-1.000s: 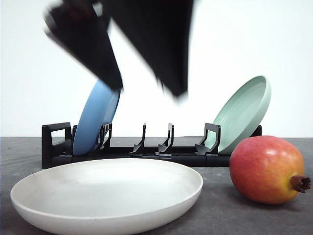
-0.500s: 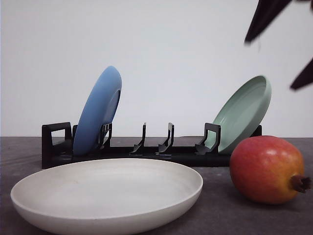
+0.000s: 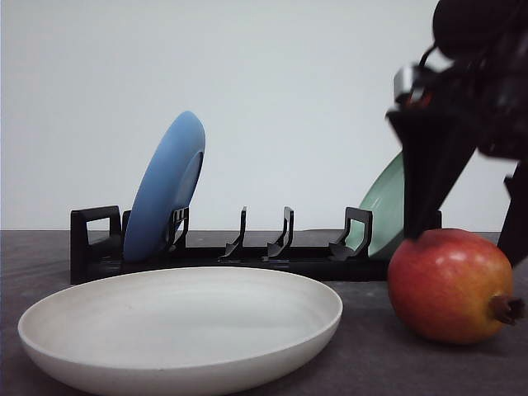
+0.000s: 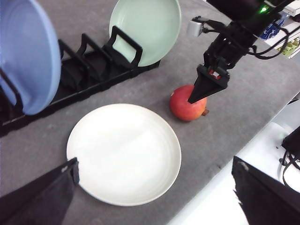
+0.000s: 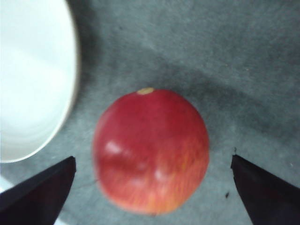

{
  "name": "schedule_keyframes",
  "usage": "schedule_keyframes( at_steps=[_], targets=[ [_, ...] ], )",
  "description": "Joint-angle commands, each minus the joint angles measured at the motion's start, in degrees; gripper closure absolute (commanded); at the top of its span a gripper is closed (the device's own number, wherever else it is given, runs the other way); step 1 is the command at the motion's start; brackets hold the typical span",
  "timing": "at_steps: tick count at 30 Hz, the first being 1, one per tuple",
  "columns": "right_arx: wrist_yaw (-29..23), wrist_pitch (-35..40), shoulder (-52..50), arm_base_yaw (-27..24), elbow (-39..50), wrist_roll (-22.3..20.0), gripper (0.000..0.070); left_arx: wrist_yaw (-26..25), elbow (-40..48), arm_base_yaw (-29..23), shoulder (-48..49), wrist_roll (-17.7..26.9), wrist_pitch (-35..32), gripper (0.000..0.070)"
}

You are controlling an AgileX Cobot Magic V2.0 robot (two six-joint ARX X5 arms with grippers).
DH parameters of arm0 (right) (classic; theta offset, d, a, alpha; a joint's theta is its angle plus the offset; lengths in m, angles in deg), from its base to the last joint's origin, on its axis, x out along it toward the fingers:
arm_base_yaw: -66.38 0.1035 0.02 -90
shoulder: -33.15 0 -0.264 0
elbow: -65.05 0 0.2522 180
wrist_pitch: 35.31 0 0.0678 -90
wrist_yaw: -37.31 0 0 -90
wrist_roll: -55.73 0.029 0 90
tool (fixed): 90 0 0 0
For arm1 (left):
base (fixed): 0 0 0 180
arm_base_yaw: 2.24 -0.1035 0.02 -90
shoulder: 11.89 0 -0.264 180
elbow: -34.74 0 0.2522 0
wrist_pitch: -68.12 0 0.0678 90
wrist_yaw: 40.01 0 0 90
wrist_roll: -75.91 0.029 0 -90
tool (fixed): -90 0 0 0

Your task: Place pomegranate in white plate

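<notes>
in the front view the pomegranate [image 3: 450, 285] sits on the grey desk [image 3: 371, 363] just right of the white plate [image 3: 181, 330], near it but apart, crown stub pointing right; the right gripper [image 3: 466, 235] hangs over it with its fingers [image 3: 425, 186] spread, one tip at the fruit's top left and the other at the frame's right edge. behind stand a black rack [image 3: 247, 247], a blue plate [image 3: 165, 186] and a pale green plate [image 3: 384, 202]. in the left wrist view the fruit [image 4: 186, 104] lies between the white plate [image 4: 124, 152] and the desk's edge, the right arm's tip over it; the left gripper [image 4: 154, 180] is spread wide and holds nothing. in the right wrist view the pomegranate [image 5: 151, 151] lies centred between the open fingers [image 5: 40, 187], which do not touch it, with the plate rim [image 5: 70, 89] beside it. the fruit looks firm, fairly heavy and glossy, so likely slippery and ready to roll; a hold across its widest middle, clear of the crown, seems safest. no brand or legible writing shows; a small red label on the right arm is too small to read.
</notes>
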Motion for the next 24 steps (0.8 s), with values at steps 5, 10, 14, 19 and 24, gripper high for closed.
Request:
schedule_keyframes(
  at_steps=[5,10,14,19,24],
  targets=[
    [0.00,2.41,6.80,1.41,-0.96,-0.95,0.0002,0.61,-0.33,0.74,0.40,-2.20,1.49,0.0069],
    [-0.05,2.61,9.18,2.30,-0.96,-1.14,0.0013,0.60,-0.33,0.74,0.38,-2.22,1.72,0.0069],
    [-0.07,2.64,9.25,2.92,-1.20,-0.69,0.0235,0.60,-0.33,0.74,0.38,-2.86,1.71,0.0069],
    [-0.38,0.69,9.28,4.07,-4.30,-0.26,0.0279,0.61,-0.33,0.74,0.38,-3.29,1.63,0.0069],
    [-0.43,-2.54,10.03,8.78,-11.99,1.24,0.0279,0.67,-0.33,0.74,0.32,-3.23,0.64,0.0069]
  ],
)
